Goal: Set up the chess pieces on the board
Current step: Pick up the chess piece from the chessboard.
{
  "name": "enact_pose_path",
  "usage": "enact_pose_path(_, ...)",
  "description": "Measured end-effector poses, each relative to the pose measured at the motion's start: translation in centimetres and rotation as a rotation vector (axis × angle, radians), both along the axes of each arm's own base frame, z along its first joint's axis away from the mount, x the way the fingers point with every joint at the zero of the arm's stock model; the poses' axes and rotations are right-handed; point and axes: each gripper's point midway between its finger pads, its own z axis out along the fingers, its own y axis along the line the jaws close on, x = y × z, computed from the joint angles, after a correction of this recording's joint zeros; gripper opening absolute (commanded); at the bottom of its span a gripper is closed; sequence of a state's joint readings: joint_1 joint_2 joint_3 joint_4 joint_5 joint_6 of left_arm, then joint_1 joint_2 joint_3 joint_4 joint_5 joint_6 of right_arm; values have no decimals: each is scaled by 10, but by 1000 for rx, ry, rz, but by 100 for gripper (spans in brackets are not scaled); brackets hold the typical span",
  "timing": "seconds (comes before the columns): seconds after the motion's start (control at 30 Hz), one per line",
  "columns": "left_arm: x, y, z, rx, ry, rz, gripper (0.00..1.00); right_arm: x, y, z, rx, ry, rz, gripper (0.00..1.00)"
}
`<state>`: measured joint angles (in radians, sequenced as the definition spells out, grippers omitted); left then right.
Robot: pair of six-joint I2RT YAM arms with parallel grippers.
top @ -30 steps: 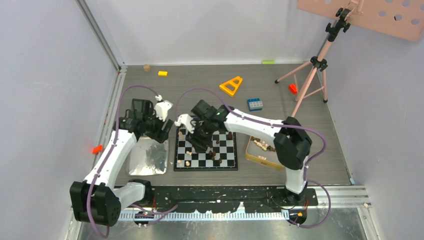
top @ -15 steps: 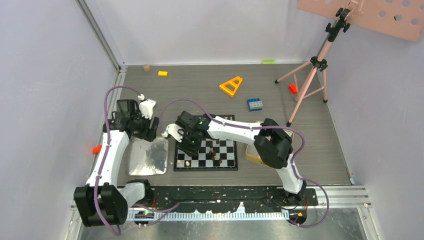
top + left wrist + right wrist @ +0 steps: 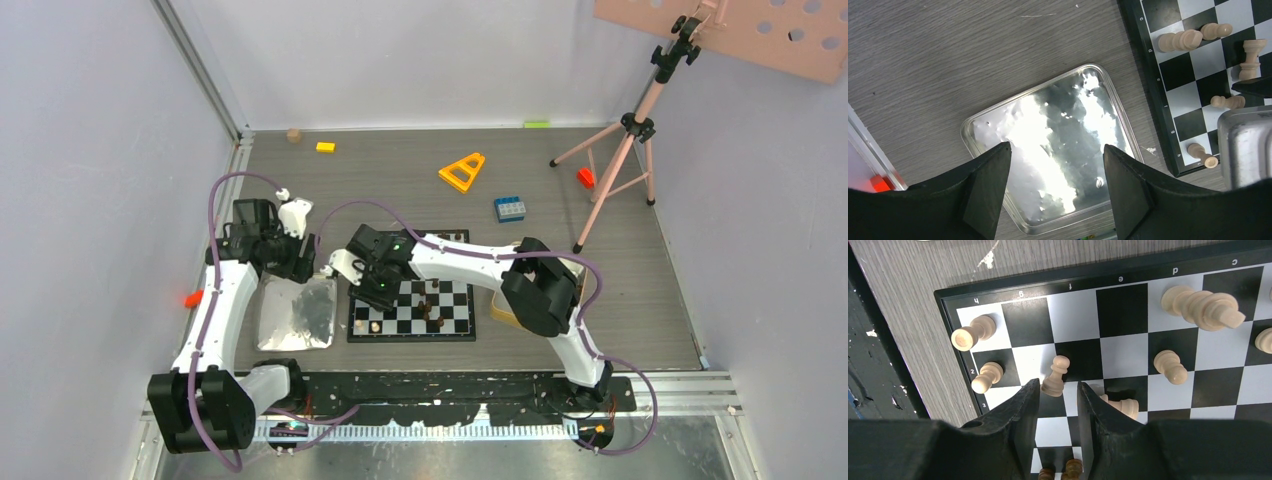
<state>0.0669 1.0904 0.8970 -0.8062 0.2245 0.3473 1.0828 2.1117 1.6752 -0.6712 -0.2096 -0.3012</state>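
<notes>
Stretches the right arm leftward, elbow bent, right gripper point(image 3: 1058, 385) low over the left side of the small black-and-white checked board point(image 3: 455, 325), jaws parted either side of a light tan wooden pawn point(image 3: 1055, 375), unclamped. Hangs the left gripper point(image 3: 1057, 150) spread wide above the silver square tray point(image 3: 998, 130). Reads h, g, f, e, d, c and 2, 3 on the border. Counts six tan chess pieces point(image 3: 1168, 366), a seventh cropped, two dark brown.

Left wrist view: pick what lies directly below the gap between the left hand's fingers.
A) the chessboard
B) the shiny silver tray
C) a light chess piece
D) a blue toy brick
B: the shiny silver tray fills the space between the open fingers of the left hand, while the chessboard sits off to the side.
</notes>
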Motion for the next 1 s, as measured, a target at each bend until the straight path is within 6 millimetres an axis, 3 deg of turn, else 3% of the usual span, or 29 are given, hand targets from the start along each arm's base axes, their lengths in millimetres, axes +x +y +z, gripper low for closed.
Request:
enact_pose_path(0.6,-2,-2,0,-13,6,-7,70,-4,-3,-10,-35,2,4,34)
enact_pose_path(1.0,-2,-8,0,-38,4,-22,70,-2,-2,-12,-39,-5,3,18)
